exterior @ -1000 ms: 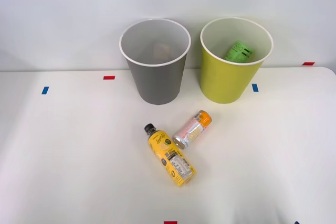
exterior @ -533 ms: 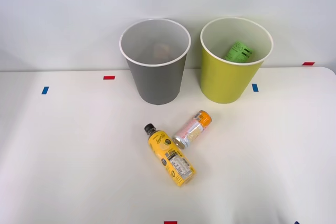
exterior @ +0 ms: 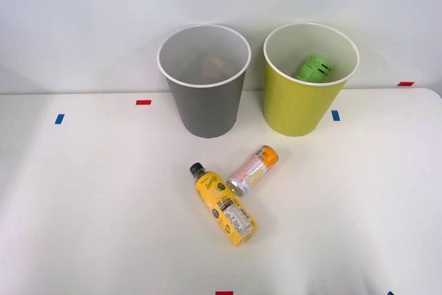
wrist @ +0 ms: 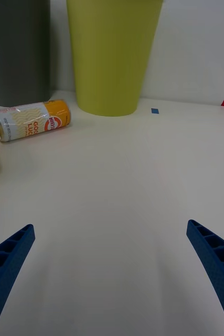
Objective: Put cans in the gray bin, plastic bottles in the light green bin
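Two things left on the table (exterior: 83, 205), one bottle already binned.

Right gripper (wrist: 112, 273) hangs low with jaws wide and empty. The can (exterior: 253, 170) lies beside the yellow bottle (exterior: 225, 204) (nearly touching), before the gray bin (exterior: 204, 94) and light green bin (exterior: 304, 94), which holds the green bottle (exterior: 314, 68). A careless grab could nudge both, since either may roll.
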`<action>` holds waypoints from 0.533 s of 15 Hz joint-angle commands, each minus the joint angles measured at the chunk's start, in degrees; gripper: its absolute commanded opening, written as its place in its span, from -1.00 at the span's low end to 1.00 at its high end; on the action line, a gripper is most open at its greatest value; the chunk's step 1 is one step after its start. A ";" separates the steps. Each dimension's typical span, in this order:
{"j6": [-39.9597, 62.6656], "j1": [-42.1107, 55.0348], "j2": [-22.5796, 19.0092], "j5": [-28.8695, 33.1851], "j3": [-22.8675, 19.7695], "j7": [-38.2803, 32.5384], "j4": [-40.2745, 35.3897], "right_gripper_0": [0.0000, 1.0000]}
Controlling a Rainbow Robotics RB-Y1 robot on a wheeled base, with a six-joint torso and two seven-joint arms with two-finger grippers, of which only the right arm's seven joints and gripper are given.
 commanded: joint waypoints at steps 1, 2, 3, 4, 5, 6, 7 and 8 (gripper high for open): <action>0.00 0.00 0.00 0.00 0.00 0.00 0.00 1.00; 0.00 0.00 0.00 0.00 0.00 0.00 0.00 1.00; 0.00 0.00 0.00 0.00 0.00 0.00 0.00 1.00; 0.00 0.00 0.00 0.00 0.00 0.00 0.00 1.00; 0.00 0.00 0.00 0.00 0.00 0.00 0.00 1.00; 0.00 0.00 0.00 0.00 0.00 0.00 0.00 1.00; 0.00 0.00 0.00 0.00 0.00 0.00 0.00 1.00; 0.00 0.00 0.00 0.00 0.00 0.00 0.00 1.00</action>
